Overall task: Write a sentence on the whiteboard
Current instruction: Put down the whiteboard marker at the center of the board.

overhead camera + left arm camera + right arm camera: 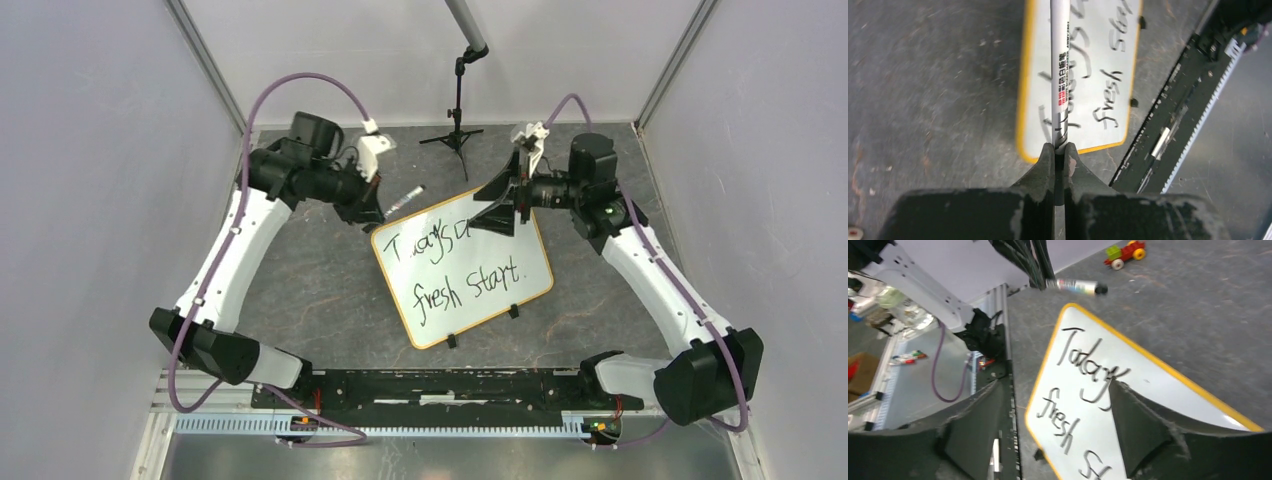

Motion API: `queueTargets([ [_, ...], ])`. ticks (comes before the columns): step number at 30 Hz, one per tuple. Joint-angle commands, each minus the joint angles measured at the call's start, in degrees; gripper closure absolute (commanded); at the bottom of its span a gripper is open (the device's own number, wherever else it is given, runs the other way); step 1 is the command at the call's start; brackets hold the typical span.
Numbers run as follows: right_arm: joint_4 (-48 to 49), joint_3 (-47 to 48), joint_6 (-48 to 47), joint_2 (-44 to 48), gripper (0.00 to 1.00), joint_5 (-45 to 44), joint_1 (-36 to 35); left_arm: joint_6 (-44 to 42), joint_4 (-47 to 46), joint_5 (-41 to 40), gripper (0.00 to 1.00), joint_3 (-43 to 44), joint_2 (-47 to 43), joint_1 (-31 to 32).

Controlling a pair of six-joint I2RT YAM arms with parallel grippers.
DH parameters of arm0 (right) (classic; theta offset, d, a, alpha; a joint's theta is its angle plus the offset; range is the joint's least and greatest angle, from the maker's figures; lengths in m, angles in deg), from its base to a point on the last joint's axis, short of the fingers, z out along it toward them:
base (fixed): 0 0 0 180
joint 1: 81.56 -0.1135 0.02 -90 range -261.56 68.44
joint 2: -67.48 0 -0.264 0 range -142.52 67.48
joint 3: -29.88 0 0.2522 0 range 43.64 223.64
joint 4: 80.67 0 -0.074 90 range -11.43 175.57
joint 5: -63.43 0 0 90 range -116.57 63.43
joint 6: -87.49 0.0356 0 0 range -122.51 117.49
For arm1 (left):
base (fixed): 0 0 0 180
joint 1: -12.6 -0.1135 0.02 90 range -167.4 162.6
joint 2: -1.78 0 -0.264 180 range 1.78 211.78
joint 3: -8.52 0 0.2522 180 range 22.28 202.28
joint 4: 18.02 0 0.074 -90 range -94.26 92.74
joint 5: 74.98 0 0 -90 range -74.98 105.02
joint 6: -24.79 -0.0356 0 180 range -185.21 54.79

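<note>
**Finished board between a clenched left tool and a spread right tool**

The whiteboard (pixel 462 316) lies flat on the dark counter (pixel 320 290) between the two arms, turned at an angle, with its two black clip feet (pixel 513 311) on the near edge. The sentence (pixel 455 285) fills it in two lines of black script: the upper reads roughly "Todays a", the lower "fresh Start."

The left tool (pixel 1059 150) is clenched on a marker (pixel 1060 75), pinching one end of the barrel, and sits just beyond the board's far left corner. The right tool (pixel 1055 385) has its jaws spread wide with nothing between them. It hangs over the far right part of the board and, from above, hides the end of the upper line.

A small black tripod stand (pixel 457 135) stands at the far edge of the counter behind the board. A toy car (pixel 1125 252) of red, green and yellow blocks sits on the counter past the marker.

The marker's white barrel carries red and black Chinese characters and the print "WHITE BOARD MARKER AWMY2201".
</note>
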Motion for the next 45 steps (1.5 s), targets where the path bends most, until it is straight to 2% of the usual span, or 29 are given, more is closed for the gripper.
queueTargets([
  [1,-6.7,6.2,-7.5,-0.5,0.13,0.2,4.9,1.5,-1.3,3.5,0.98,-1.2,-1.7,-10.8],
  [4,-12.7,6.7,-14.0,-0.3,0.07,0.0,9.8,0.7,-1.8,3.7,0.98,-3.8,0.1,-20.4],
  [7,-20.2,6.3,-21.8,-0.2,0.03,-1.4,15.2,-1.4,-3.2,0.3,0.98,-8.0,1.5,-28.5],
  [11,-28.8,5.1,-31.6,-1.3,0.02,-2.7,22.5,-4.5,-7.0,-4.0,0.98,-15.8,2.9,-34.8],
  [14,-32.5,3.8,-36.9,-1.8,0.02,-3.1,27.0,-6.1,-12.6,-9.5,0.98,-22.7,2.7,-35.9],
  [19,-32.0,0.4,-40.6,-0.9,0.02,-6.0,31.5,-5.1,-23.4,-16.9,0.98,-34.4,2.9,-35.8],
  [26,-32.2,-2.3,-43.4,-0.7,0.02,-9.0,33.2,-4.6,-31.4,-21.1,0.97,-41.6,7.1,-35.8],
  [31,-32.2,-3.0,-44.2,-1.0,0.02,-9.8,33.5,-4.8,-33.9,-21.8,0.85,-43.7,8.5,-35.8],
  [38,-32.3,-2.8,-44.5,-1.4,0.02,-9.7,33.8,-6.6,-33.3,-22.9,0.74,-44.7,9.0,-35.7],
  [45,-33.5,-1.2,-45.4,-2.0,0.02,-10.1,34.0,-7.6,-30.2,-22.3,0.54,-44.0,7.9,-35.7],
])
